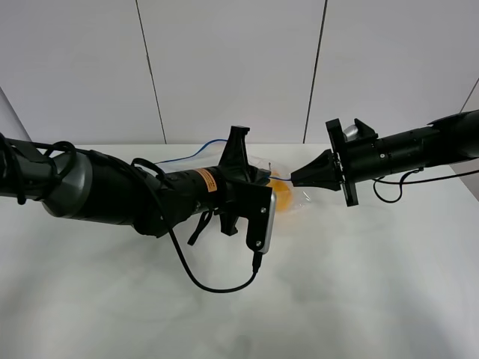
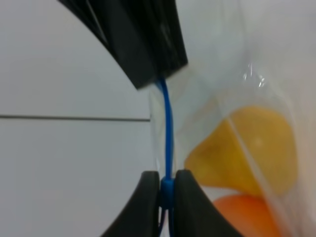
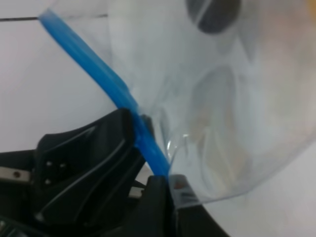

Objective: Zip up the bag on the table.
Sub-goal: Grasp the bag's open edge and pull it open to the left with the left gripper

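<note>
The clear bag (image 1: 284, 196) is held off the white table (image 1: 359, 292) between my two grippers, with a yellow pear (image 2: 247, 148) and an orange (image 2: 242, 217) showing through the plastic. A dark blurred shape (image 3: 212, 12) shows through the bag in the right wrist view. My left gripper (image 2: 167, 193) is shut on the blue zipper strip (image 2: 167, 133). My right gripper (image 3: 169, 195) is shut on the same strip (image 3: 113, 89) at the bag's edge, a short way from the left one. From above, the left gripper (image 1: 262, 178) and right gripper (image 1: 293, 179) nearly meet.
A loose length of the blue strip (image 1: 187, 155) trails behind the left arm. A black cable (image 1: 217, 288) hangs from the left wrist camera in a loop back up to the left arm. A panelled grey wall (image 1: 239, 67) stands behind the table.
</note>
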